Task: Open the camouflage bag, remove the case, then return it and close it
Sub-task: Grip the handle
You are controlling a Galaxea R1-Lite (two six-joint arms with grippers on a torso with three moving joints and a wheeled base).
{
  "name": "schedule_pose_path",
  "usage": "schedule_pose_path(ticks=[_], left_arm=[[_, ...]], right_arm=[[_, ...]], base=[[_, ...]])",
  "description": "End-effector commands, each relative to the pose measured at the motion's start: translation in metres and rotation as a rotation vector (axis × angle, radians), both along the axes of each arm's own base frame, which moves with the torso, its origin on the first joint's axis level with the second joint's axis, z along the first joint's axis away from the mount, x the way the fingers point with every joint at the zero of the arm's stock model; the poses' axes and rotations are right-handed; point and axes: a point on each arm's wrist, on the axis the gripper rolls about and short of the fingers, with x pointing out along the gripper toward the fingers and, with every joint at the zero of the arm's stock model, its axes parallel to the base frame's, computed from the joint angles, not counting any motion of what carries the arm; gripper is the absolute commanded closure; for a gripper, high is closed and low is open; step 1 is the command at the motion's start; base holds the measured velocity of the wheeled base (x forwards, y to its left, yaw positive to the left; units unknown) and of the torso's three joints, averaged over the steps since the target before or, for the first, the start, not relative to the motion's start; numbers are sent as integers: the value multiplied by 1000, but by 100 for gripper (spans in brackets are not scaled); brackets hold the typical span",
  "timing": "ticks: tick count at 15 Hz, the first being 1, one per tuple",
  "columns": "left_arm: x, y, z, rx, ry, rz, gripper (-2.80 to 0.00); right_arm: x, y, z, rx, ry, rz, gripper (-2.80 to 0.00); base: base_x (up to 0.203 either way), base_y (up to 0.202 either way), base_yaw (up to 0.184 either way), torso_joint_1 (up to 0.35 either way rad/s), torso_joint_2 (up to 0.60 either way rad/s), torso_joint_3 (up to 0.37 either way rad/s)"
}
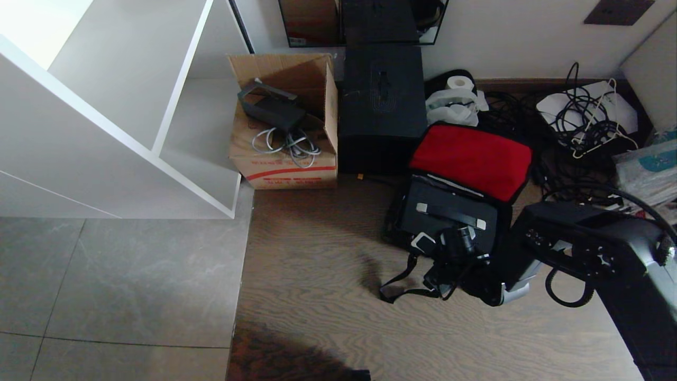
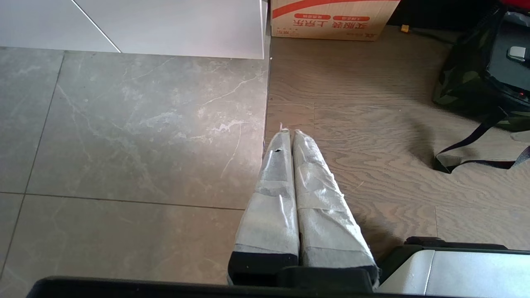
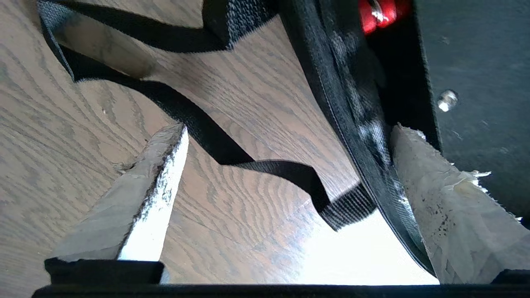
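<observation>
The camouflage bag lies open on the wooden floor, its red-lined lid folded back. The flat black case sits inside it, strap handle up. My right gripper hangs low at the bag's near edge. In the right wrist view that gripper is open: one of its fingers is over the floor, the other against the bag's zipper rim beside the case. The bag's black strap snakes across the floor between them. My left gripper stays parked, shut and empty, above the floor.
A brown cardboard carton and a taller black box stand behind the bag. A white shelf unit fills the left. Tangled cables and plastic bags lie at the back right.
</observation>
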Motion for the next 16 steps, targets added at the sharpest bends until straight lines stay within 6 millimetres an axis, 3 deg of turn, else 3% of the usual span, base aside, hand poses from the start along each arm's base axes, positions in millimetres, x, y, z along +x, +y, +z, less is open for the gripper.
schedule_pose_path(ticks=[1,3,4,9,16], left_arm=[[0,0,0,0,0,0,0],[0,0,0,0,0,0,0],[0,0,0,0,0,0,0],[0,0,0,0,0,0,0],[0,0,0,0,0,0,0]], right_arm=[[2,1,-10,-5,8,4,-280],[6,2,-10,-1,-7,3,-280],[9,2,-9,3,-16,3,0],[14,4,-8,8,-55,0,0],[1,0,-7,18,15,-22,0]], base=[[0,0,0,0,0,0],[0,0,0,0,0,0],[0,0,0,0,0,0],[0,0,0,0,0,0],[0,0,0,0,0,0]])
